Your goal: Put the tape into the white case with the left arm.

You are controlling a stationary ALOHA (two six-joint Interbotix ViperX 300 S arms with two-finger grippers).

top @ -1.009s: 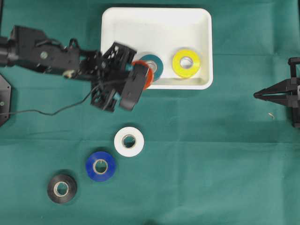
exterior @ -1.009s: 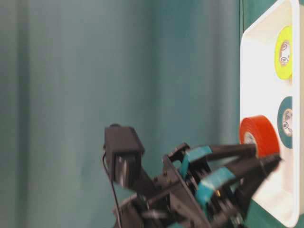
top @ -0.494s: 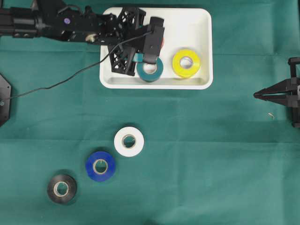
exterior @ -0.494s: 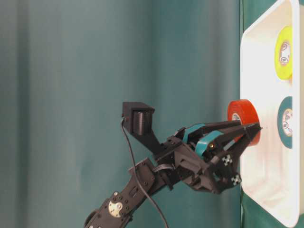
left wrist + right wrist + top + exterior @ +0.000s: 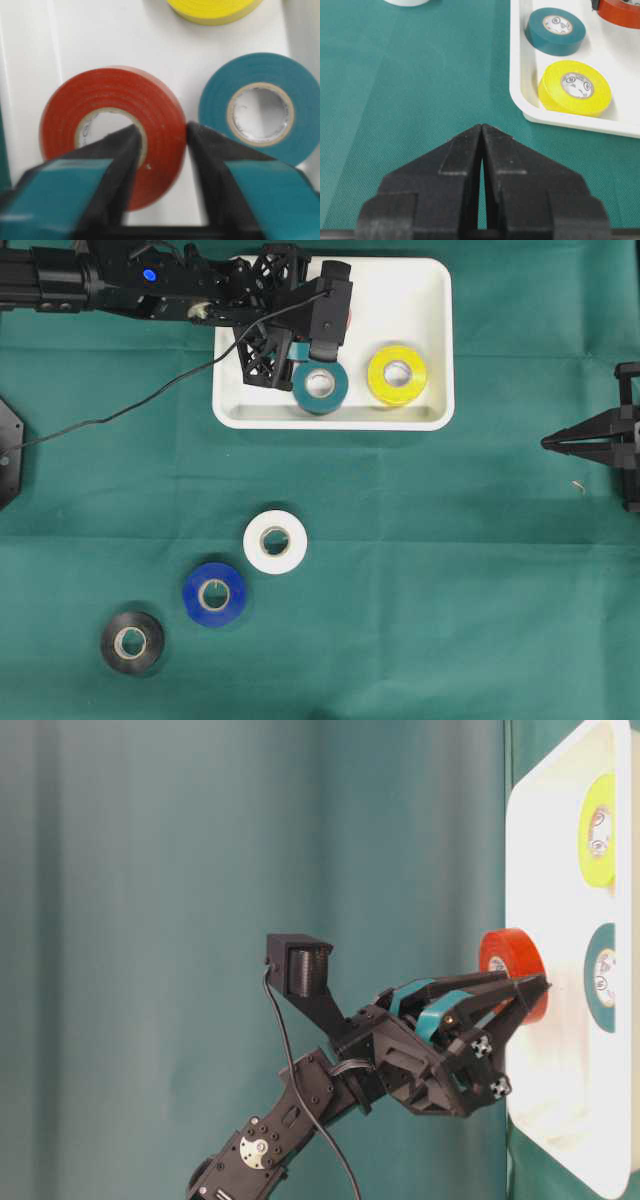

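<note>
The red tape (image 5: 112,135) lies inside the white case (image 5: 400,285), next to the teal roll (image 5: 260,107), with the yellow roll (image 5: 397,374) farther along the tray. From my wrist view, the left gripper (image 5: 160,150) straddles the red roll's wall: one finger sits in the core, the other just outside the rim. A thin gap seems to show on the outer side, so I cannot tell whether the jaws still pinch the roll or have just let go. I read this as the release step for this roll. From the table-level view I can't be sure the roll sits flat on the tray floor.

Three rolls remain out on the green cloth: white (image 5: 275,541), blue (image 5: 214,594) and black (image 5: 132,642). So I'd call the job roughly half done if all of them are meant to go in.

My left arm (image 5: 150,285) reaches across the tray's far-left corner, fingers angled down into it. The right gripper (image 5: 481,150) is parked off to the side, jaws pressed together and holding nothing.
</note>
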